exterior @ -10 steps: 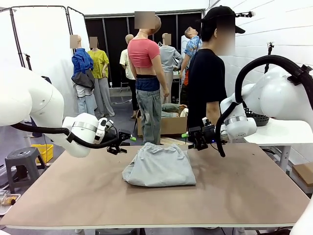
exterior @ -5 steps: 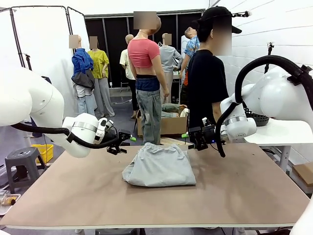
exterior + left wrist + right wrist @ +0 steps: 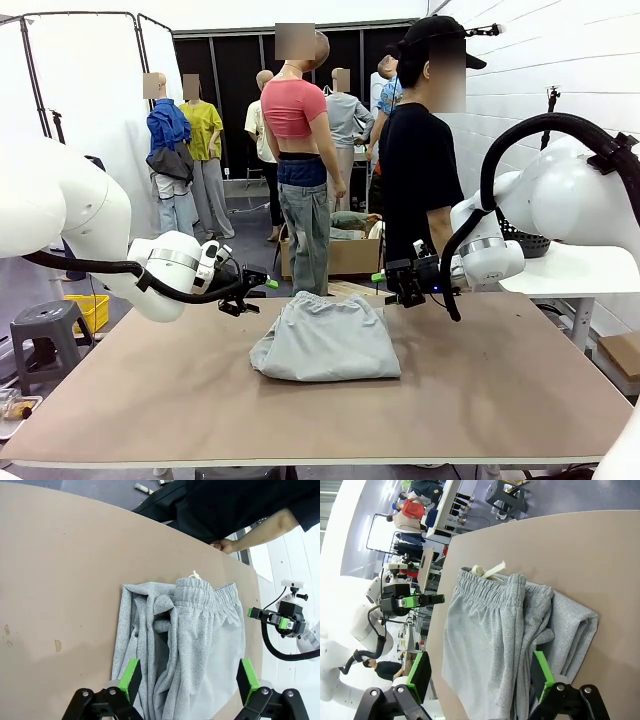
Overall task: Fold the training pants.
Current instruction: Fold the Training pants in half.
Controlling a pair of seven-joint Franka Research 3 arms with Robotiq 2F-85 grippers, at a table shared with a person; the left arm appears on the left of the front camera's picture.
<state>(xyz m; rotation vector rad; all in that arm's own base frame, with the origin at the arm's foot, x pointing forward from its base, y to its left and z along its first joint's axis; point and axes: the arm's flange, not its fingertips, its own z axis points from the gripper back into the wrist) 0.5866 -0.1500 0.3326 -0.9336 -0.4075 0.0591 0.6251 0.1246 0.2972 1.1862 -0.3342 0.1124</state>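
Left wrist view shows the left pincer [image 3: 189, 680] spread wide, its green pads standing apart on either side of the training pants [image 3: 185, 645], holding nothing and hanging above the cloth. The right wrist view gives the same for the right pincer [image 3: 480, 677]: jaws wide, empty, with the training pants [image 3: 500, 640] lying between the pads farther off. From the front, the left pincer [image 3: 262, 283] hangs just off the pants' far left corner and the right pincer [image 3: 385, 278] just off the far right corner, both above the worktop [image 3: 150, 400] and clear of the fabric. The training pants [image 3: 325, 340] lie bunched in a folded grey heap near the middle of the worktop, gathered waistband toward the far edge with a white drawstring end [image 3: 195, 575] poking out. A person [image 3: 420, 170] in a black shirt stands at the far side, one hand [image 3: 227, 545] at the worktop's edge.
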